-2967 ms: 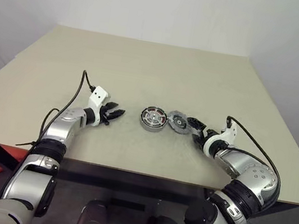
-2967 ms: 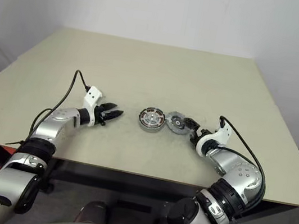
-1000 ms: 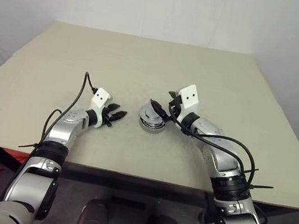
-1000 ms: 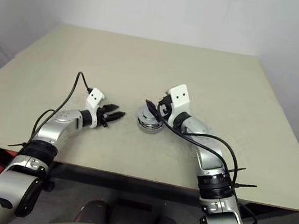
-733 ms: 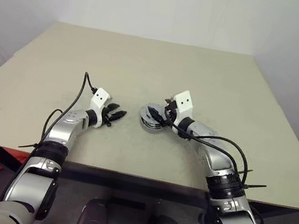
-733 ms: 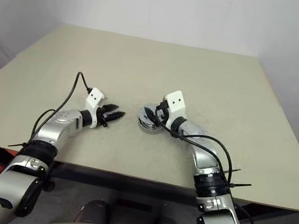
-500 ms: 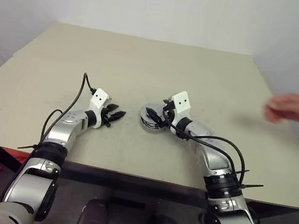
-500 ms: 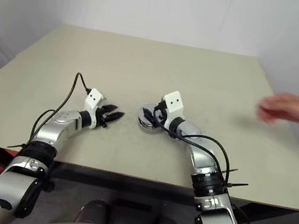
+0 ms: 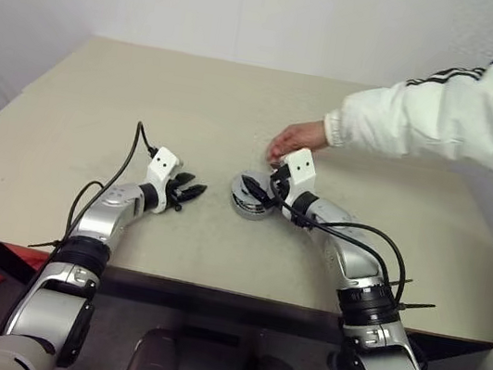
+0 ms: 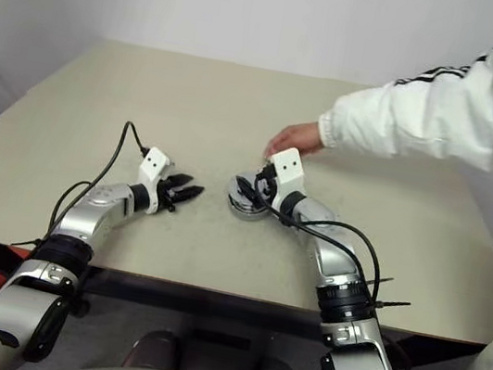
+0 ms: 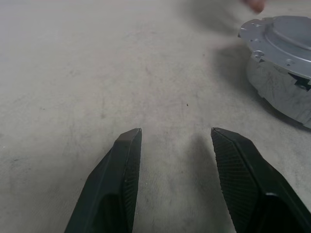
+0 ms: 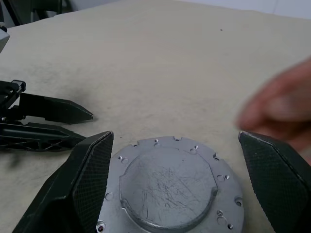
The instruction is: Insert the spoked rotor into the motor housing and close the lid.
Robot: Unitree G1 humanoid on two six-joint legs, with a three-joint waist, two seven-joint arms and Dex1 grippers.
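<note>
Right wrist view: the grey, notch-edged round metal lid (image 12: 171, 187) sits flat on the silver-rimmed round motor housing (image 9: 248, 206), framed by the widely parted black fingers of the right end effector (image 12: 177, 177), which grip nothing. Three seconds earlier the lid lay on the beige worktop (image 9: 240, 109) beside an uncovered housing; the right arm has since carried it across and set it on top, so the closing step looks done or nearly so. Half a second ago a person's hand was only entering at the far right; now that hand (image 9: 295, 140), in a white sleeve (image 9: 445, 113) with dark stripes, reaches in to just behind the right end effector. The left end effector (image 9: 185, 193) has stayed put near the housing, its fingers half spread and empty above bare worktop. The spoked dark-grey rotor is presumably beneath the lid; the copper windings are covered too. Whether the lid is fully seated cannot be judged, and what the blurred hand touches is unclear.
</note>
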